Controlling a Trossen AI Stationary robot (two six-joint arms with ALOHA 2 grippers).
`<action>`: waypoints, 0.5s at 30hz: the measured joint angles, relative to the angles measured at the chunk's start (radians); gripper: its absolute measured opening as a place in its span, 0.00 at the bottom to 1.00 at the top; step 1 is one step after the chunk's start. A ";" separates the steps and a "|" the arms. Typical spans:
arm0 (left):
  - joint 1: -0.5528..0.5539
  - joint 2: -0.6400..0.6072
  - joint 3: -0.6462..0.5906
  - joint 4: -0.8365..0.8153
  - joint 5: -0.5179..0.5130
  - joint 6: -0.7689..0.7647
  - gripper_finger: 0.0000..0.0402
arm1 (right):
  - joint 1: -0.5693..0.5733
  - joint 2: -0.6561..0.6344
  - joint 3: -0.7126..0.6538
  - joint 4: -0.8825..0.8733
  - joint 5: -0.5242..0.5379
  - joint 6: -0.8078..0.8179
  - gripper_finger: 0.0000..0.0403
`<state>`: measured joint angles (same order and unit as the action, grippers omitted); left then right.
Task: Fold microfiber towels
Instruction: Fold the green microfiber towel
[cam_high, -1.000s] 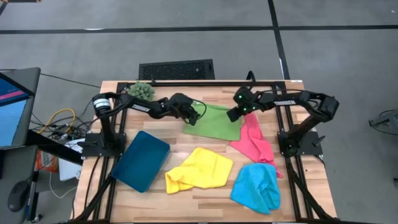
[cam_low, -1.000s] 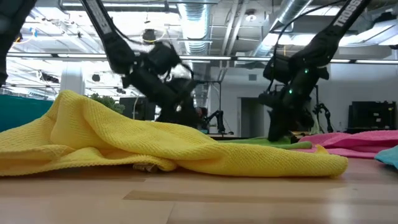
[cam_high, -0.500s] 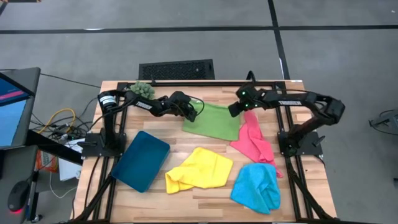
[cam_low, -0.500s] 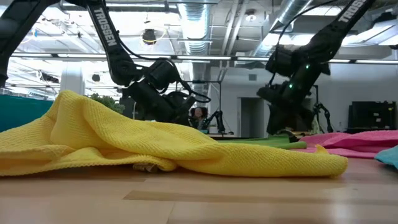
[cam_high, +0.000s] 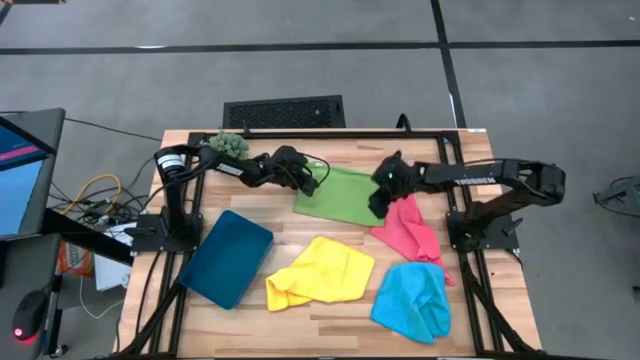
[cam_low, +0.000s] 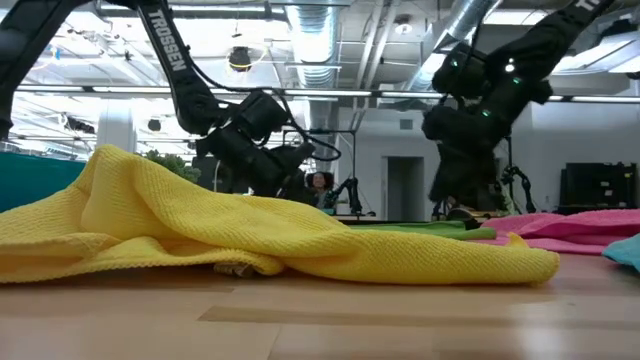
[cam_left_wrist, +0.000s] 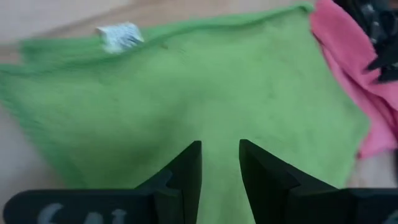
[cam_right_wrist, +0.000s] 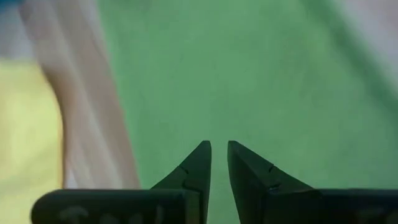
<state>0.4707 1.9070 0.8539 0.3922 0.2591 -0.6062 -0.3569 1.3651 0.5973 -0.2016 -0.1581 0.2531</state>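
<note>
The green towel (cam_high: 345, 198) lies spread flat on the table's far middle, its white label (cam_left_wrist: 118, 36) at one corner. My left gripper (cam_high: 308, 182) stands low over the towel's far left part; its fingers (cam_left_wrist: 193, 165) are a narrow gap apart with green cloth (cam_left_wrist: 186, 93) beyond them. My right gripper (cam_high: 377, 207) hangs over the towel's right edge beside the pink towel (cam_high: 410, 230), its fingers narrowly open over green cloth (cam_right_wrist: 249, 74). The yellow towel (cam_high: 320, 272) and the light blue towel (cam_high: 412, 300) lie crumpled near the front edge.
A dark teal tray (cam_high: 225, 257) lies at the front left. A spiky green plant ball (cam_high: 228, 146) sits at the far left corner. In the low view the yellow towel (cam_low: 200, 230) hides the table under my left gripper (cam_low: 285, 170).
My right gripper has swung from the green towel's far right corner toward the table's near edge along the towel's right side, rising a little and rolling. The towels lie as they did.
</note>
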 joint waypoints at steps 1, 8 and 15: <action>0.000 -0.009 0.000 -0.002 0.004 -0.007 0.24 | 0.016 -0.001 -0.016 -0.005 0.001 0.004 0.20; -0.020 -0.100 0.000 0.001 -0.004 -0.048 0.24 | 0.108 -0.006 -0.083 0.004 0.002 0.061 0.20; -0.087 -0.261 0.001 -0.001 -0.039 -0.058 0.24 | 0.140 -0.083 -0.084 0.018 0.001 0.064 0.20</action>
<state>0.3836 1.6460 0.8547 0.3910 0.2199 -0.6640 -0.2172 1.2817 0.5129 -0.1836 -0.1566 0.3174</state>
